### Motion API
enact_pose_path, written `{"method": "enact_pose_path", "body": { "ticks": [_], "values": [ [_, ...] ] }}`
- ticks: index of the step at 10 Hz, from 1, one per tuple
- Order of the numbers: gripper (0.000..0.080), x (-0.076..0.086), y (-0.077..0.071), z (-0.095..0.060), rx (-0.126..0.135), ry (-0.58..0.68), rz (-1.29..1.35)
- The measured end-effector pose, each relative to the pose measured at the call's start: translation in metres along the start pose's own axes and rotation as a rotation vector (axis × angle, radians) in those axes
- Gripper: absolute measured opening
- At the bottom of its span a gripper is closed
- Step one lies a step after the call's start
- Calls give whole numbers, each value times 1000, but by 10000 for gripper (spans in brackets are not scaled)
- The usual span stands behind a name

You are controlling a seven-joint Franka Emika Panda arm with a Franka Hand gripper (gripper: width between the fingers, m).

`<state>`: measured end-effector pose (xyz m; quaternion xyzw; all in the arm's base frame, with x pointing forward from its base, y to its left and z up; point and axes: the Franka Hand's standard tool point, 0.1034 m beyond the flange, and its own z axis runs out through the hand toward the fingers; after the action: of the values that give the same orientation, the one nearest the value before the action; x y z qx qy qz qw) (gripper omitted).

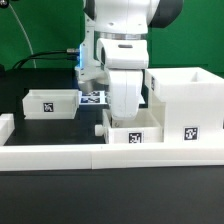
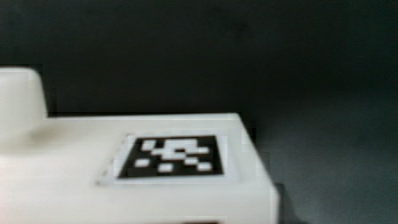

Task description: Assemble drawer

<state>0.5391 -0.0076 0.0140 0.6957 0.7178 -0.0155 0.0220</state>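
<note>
Three white drawer parts show in the exterior view. One small tray [image 1: 50, 103] lies on the exterior view's left, and the tall hollow housing [image 1: 186, 103] stands on the right. A second small tray [image 1: 136, 133] with a tag on its front sits in the middle, beside the housing. My gripper [image 1: 128, 117] hangs straight down over this middle tray, and its fingertips are hidden behind the hand and the tray wall. The lower left of the wrist view is filled by a white face of the tray [image 2: 71, 150] carrying a tag [image 2: 173, 158]. No fingers show clearly there.
The long low white border wall [image 1: 90, 157] runs along the front of the table. The marker board [image 1: 93, 98] lies behind the arm, between the left tray and the arm. A green backdrop stands at the back, with dark table around the parts.
</note>
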Motion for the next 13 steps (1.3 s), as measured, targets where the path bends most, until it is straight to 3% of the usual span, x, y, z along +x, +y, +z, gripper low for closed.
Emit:
{"method": "enact_pose_path", "body": {
  "ticks": [9,13],
  "values": [
    [42,5,2,0,2,1,15],
    [42,17,2,0,3,7,92]
  ]
}}
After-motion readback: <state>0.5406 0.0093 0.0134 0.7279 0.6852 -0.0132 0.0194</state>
